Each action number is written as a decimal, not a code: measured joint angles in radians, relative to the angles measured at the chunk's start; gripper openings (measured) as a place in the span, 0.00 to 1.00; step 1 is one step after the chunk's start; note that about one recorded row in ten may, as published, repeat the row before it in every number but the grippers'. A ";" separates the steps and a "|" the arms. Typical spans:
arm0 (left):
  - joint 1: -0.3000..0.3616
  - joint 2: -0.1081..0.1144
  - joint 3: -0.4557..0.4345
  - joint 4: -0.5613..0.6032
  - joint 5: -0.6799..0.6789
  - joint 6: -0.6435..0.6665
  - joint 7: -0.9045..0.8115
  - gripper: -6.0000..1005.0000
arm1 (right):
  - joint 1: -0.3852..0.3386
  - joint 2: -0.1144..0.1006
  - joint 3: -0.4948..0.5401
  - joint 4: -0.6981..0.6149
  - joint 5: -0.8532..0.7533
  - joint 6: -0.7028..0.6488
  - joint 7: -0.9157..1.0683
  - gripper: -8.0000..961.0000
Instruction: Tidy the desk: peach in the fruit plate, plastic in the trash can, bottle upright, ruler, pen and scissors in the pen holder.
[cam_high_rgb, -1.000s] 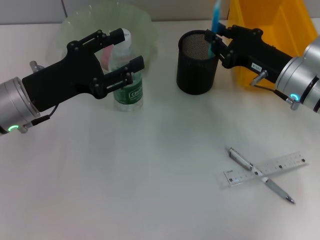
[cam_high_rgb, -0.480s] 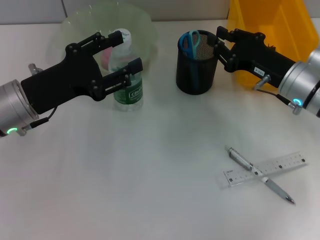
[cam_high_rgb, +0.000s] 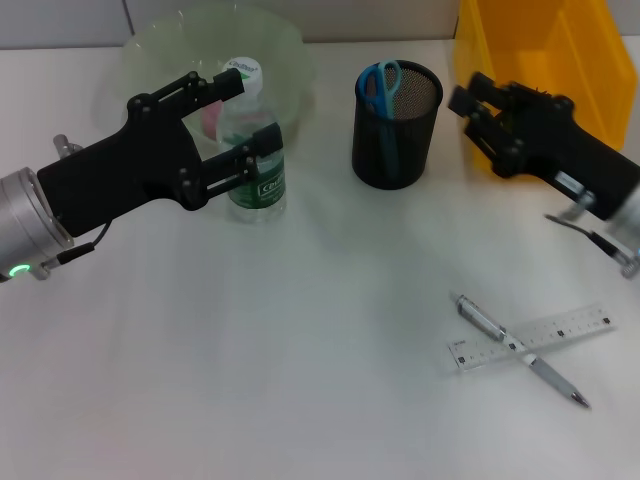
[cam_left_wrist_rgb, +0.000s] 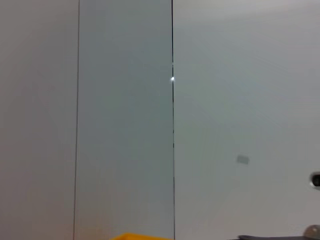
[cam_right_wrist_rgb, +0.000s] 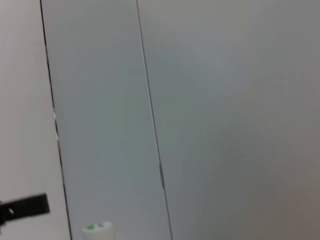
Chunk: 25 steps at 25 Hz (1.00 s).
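Observation:
A clear bottle (cam_high_rgb: 252, 160) with a green label stands upright in front of the pale green fruit plate (cam_high_rgb: 270, 35). My left gripper (cam_high_rgb: 256, 107) is open, one finger on each side of the bottle's upper part. A pink peach (cam_high_rgb: 212, 118) shows in the plate behind the fingers. The blue-handled scissors (cam_high_rgb: 380, 82) stand in the black mesh pen holder (cam_high_rgb: 395, 150). My right gripper (cam_high_rgb: 468, 115) hangs open and empty just right of the holder, before the yellow trash can (cam_high_rgb: 540, 45). The pen (cam_high_rgb: 485, 318) lies crossed over the clear ruler (cam_high_rgb: 570, 326) at front right. The plastic is out of view.
Both wrist views show mostly a grey panelled wall. The bottle's cap (cam_right_wrist_rgb: 97, 229) and a black finger (cam_right_wrist_rgb: 25, 206) sit at one edge of the right wrist view, and a strip of the yellow bin (cam_left_wrist_rgb: 135, 236) at one edge of the left wrist view.
The right gripper let go of the scissors, which dropped into the pen holder, then pulled back to the right. The left gripper drew back slightly, still astride the bottle.

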 joint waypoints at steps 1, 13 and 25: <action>0.003 0.000 0.000 0.000 0.000 0.005 0.000 0.72 | -0.024 -0.001 -0.002 -0.014 -0.001 -0.023 0.024 0.35; 0.014 0.004 0.074 -0.001 0.007 0.036 -0.012 0.72 | -0.219 -0.020 0.011 -0.339 -0.267 -0.193 0.358 0.41; 0.028 0.005 0.204 -0.001 0.010 0.057 -0.061 0.72 | -0.222 -0.028 0.229 -0.567 -0.694 -0.487 0.564 0.65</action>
